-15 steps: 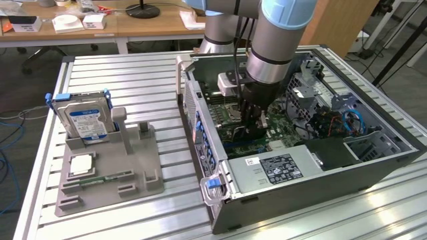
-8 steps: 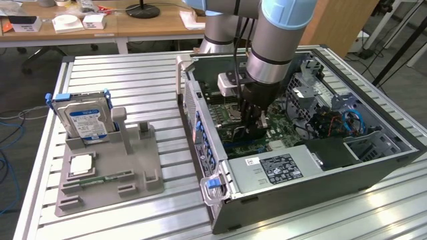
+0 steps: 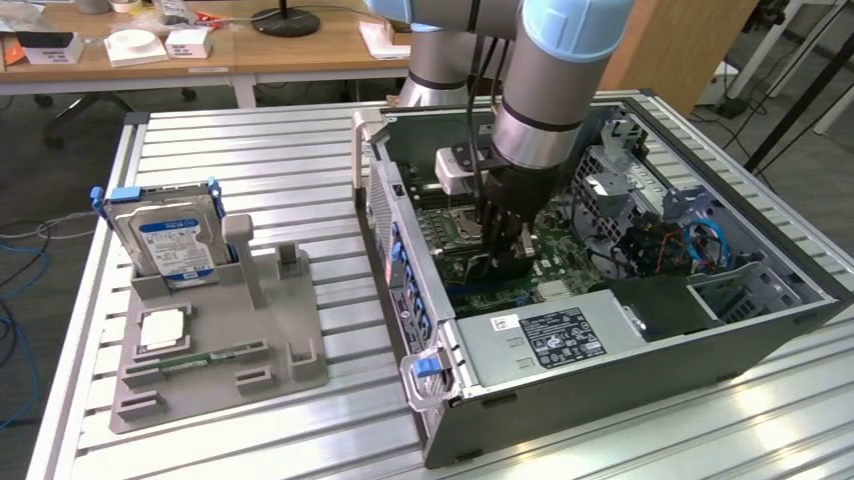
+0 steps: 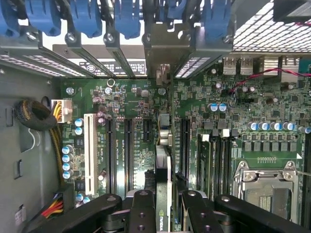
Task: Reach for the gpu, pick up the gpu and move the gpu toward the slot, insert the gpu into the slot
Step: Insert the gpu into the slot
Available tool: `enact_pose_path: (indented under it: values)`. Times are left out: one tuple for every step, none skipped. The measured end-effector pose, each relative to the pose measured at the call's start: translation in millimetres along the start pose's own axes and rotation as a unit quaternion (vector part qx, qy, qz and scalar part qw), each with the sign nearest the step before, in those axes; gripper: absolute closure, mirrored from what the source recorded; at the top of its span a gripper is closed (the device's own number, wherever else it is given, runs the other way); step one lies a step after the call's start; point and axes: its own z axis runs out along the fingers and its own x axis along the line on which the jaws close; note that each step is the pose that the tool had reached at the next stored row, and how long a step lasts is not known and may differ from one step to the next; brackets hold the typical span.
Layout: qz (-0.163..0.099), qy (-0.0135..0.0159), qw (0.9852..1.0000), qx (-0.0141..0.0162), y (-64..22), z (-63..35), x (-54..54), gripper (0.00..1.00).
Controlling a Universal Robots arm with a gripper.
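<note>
**Card held above the motherboard**

Inside the open computer case (image 3: pixel 627 330), the gripper (image 3: pixel 505 262) pinches the gpu (image 4: pixel 163 189) edge-on between its black fingers (image 4: pixel 142 213). The card stands upright over the green motherboard (image 4: pixel 136 141), among the long black slots (image 4: pixel 129 155). At about nine o'clock from the case, a grey holder (image 3: pixel 254 340) carries a hard drive (image 3: pixel 171 240).

Even bright overhead light; glare seen on the tabletop (image 3: pixel 747 420) slats at the exterior view's right, case (image 3: pixel 641 350) interior shadowed, wrist view sharp, mesh highlights blown out
</note>
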Motion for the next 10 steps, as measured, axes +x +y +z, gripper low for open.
enact_pose_path:
  values:
    - [0.000,-0.0001,1.0000,0.0003,0.0,1.9,0.0,0.74]
    - [0.000,-0.0001,1.0000,0.0005,0.0,3.6,0.0,0.74]
    - [0.000,0.0004,1.0000,0.0006,0.1,4.7,0.1,0.74]
    - [0.000,0.0004,1.0000,0.0006,0.1,6.2,0.1,0.74]
    - [0.000,0.0003,1.0000,0.0007,0.2,8.3,0.2,0.74]
    - [0.000,0.0001,1.0000,0.0010,0.5,9.9,0.2,0.74]
    - [0.000,0.0001,1.0000,0.0011,0.5,10.4,0.1,0.74]
    - [0.000,0.0001,1.0000,0.0011,0.4,10.4,0.1,0.74]
    - [0.000,0.0001,1.0000,0.0011,0.4,10.4,0.1,0.74]
    - [0.000,0.0001,1.0000,0.0011,0.4,10.5,0.2,0.74]
